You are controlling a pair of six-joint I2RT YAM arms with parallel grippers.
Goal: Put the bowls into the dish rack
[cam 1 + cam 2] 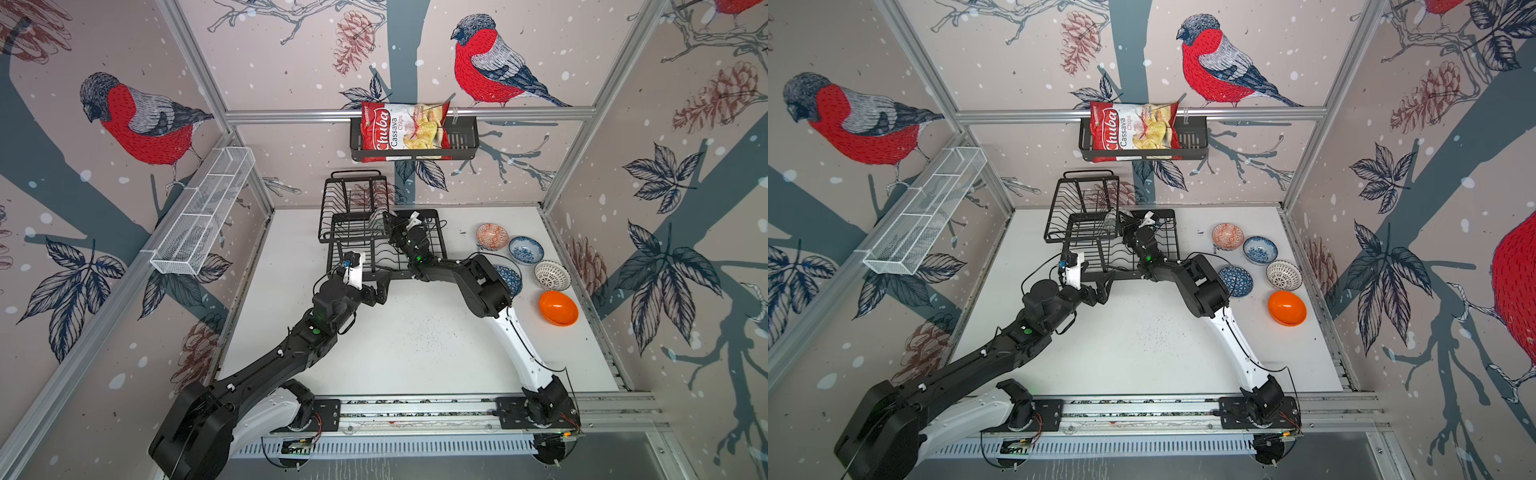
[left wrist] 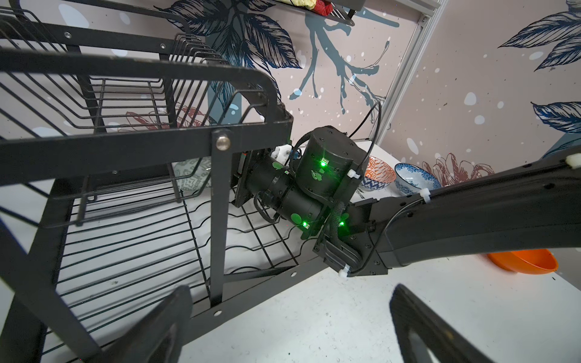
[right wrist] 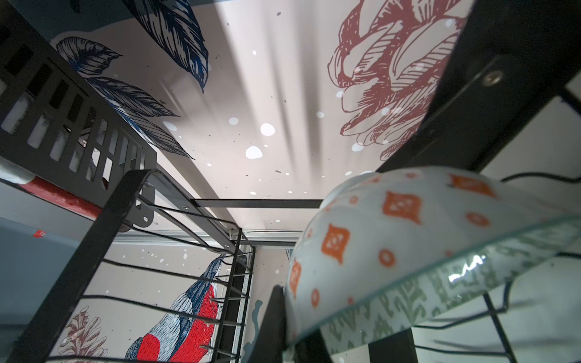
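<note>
Top views: dish rack (image 1: 357, 199) at the back, five loose bowls (image 1: 525, 249) right of it, right gripper (image 1: 388, 218) reaching under its upper tier.

Left wrist: left gripper (image 2: 292, 330) gaping wide, empty, just in front of the rack. Grey-green patterned bowl (image 2: 191, 176) is inside, below the upper tier.

Right wrist: right gripper is clamped on that bowl's rim. The bowl is white with orange diamonds outside and green pattern inside.

My left arm (image 1: 286, 353) and right arm (image 1: 482, 286) pair matte black housings with glossy white lower links (image 1: 518, 347), dotted with green status lights (image 2: 323, 162) and laced with thin black cables (image 2: 375, 125) pinned by white zip ties (image 2: 354, 173), the left gripper (image 2: 289, 327) ending in flat black fingers (image 2: 163, 317).
</note>
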